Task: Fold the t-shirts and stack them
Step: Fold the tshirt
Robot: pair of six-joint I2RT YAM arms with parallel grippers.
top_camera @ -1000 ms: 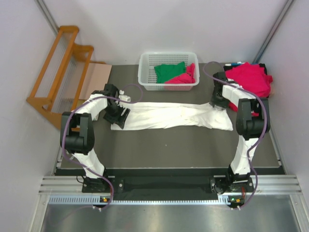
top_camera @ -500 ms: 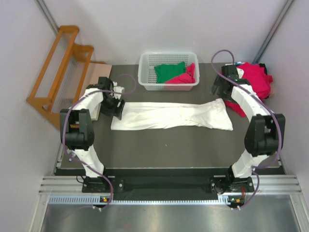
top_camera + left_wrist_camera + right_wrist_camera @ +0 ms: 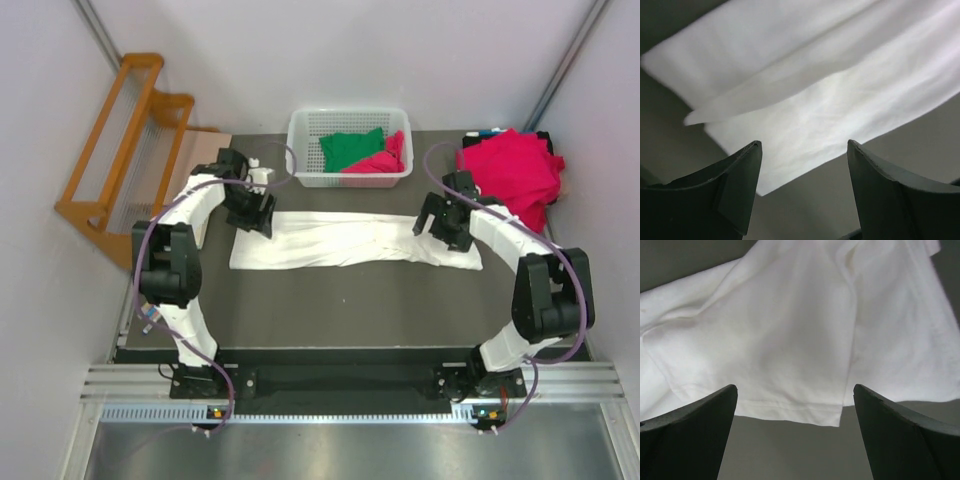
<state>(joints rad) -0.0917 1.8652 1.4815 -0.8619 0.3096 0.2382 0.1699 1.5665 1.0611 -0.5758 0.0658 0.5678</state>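
A white t-shirt (image 3: 350, 240), folded into a long strip, lies flat across the dark table. My left gripper (image 3: 252, 208) hovers open over its left end, and the left wrist view shows the shirt's corner (image 3: 805, 120) just beyond the left gripper (image 3: 802, 145). My right gripper (image 3: 443, 222) hangs wide open above the right end. In the right wrist view the hem (image 3: 790, 410) lies between the right gripper (image 3: 795, 387) fingers, untouched. A green t-shirt (image 3: 352, 148) and a crimson one (image 3: 382, 160) sit in the basket. More crimson t-shirts (image 3: 512, 168) are piled at the back right.
The white lattice basket (image 3: 300, 165) stands at the back centre of the table. An orange wooden rack (image 3: 120, 150) leans off the left edge, with a cardboard sheet (image 3: 195, 160) beside it. Bare dark table (image 3: 350, 310) stretches in front of the white shirt.
My right gripper opened, let go of the shirt's right end, rose and swung back, then moved over that end again. My left gripper shifted toward the back along the left end.
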